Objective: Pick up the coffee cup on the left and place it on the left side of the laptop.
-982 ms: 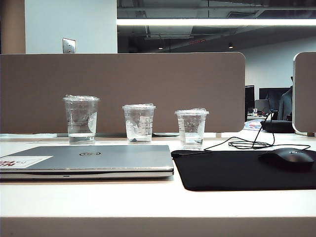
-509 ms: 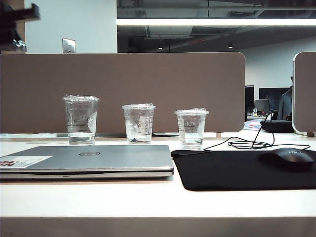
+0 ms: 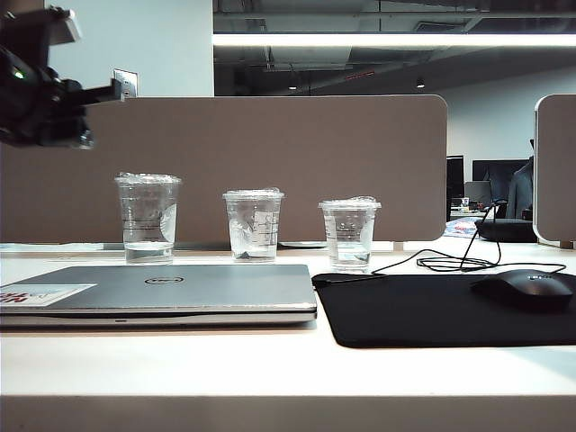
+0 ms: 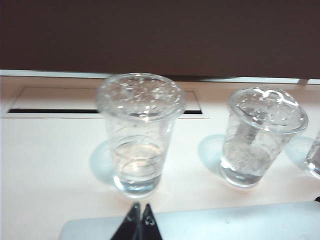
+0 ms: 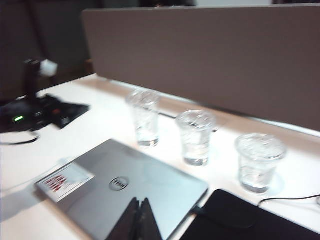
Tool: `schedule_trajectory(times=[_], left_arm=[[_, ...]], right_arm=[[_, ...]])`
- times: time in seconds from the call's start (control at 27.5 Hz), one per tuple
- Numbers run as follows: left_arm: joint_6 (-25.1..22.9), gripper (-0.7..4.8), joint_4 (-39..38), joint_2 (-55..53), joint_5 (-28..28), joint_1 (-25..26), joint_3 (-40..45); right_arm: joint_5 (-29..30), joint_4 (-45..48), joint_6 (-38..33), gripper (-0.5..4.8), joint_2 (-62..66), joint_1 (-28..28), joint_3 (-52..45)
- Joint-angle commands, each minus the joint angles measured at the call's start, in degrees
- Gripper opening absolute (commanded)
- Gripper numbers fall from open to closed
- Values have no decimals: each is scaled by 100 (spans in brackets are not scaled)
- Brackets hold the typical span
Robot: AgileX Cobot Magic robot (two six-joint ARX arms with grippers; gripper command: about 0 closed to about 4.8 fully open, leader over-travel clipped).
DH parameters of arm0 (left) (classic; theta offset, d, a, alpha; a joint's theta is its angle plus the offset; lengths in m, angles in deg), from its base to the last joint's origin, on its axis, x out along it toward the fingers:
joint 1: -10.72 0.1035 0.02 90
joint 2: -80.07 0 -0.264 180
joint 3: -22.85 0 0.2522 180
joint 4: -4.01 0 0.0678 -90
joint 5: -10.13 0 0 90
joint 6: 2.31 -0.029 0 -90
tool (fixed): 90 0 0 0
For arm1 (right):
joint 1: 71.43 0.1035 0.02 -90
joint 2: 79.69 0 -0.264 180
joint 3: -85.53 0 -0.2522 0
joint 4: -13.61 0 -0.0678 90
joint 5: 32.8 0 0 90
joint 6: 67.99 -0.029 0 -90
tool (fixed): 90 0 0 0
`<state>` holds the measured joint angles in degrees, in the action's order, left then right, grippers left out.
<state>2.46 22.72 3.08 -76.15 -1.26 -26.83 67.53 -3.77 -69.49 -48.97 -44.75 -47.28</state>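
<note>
While left gripper (image 4: 140,216) shut, coffee cup (image 4: 140,131) just beyond

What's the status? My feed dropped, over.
Left gripper shut, empty, above laptop, facing coffee cup. Right gripper shut, empty, in front of laptop. Cup untouched behind laptop. Nothing blocking.

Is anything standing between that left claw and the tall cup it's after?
Nothing visible. The left gripper, shut, hangs over the laptop edge, pointing at the coffee cup; only bare table lies between. The right gripper is shut in front of the laptop.
</note>
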Motion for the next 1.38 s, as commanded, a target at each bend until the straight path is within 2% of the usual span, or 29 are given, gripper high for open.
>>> schedule_trajectory(times=[0.04,0.07,0.11,0.15,0.25,0.36,0.51,0.62,1.38], left_arm=[[22,73,348,-293,-136,4,-168],[22,201,372,-428,-136,4,-234],[22,373,385,-562,-133,4,-308],[28,479,415,-686,-136,2,-369],[173,479,671,-1128,-138,-15,-538],[389,479,1462,-1773,-90,-15,-671],[535,479,1757,-2358,144,-15,-916],[544,479,2002,-2857,98,-15,-1231],[619,479,2127,-4653,623,15,-3058]], right_arm=[[-37,-96,24,-4,-13,284,48],[-37,-98,24,-4,-13,350,44],[-37,-98,24,-5,-13,383,44],[-31,-98,24,-4,-13,396,42],[-28,-114,24,-4,-9,393,42],[-26,-304,24,-4,-11,389,44],[22,-649,22,-4,-11,391,44],[31,-737,24,-4,-11,391,42],[35,-730,70,-4,-9,391,42]])
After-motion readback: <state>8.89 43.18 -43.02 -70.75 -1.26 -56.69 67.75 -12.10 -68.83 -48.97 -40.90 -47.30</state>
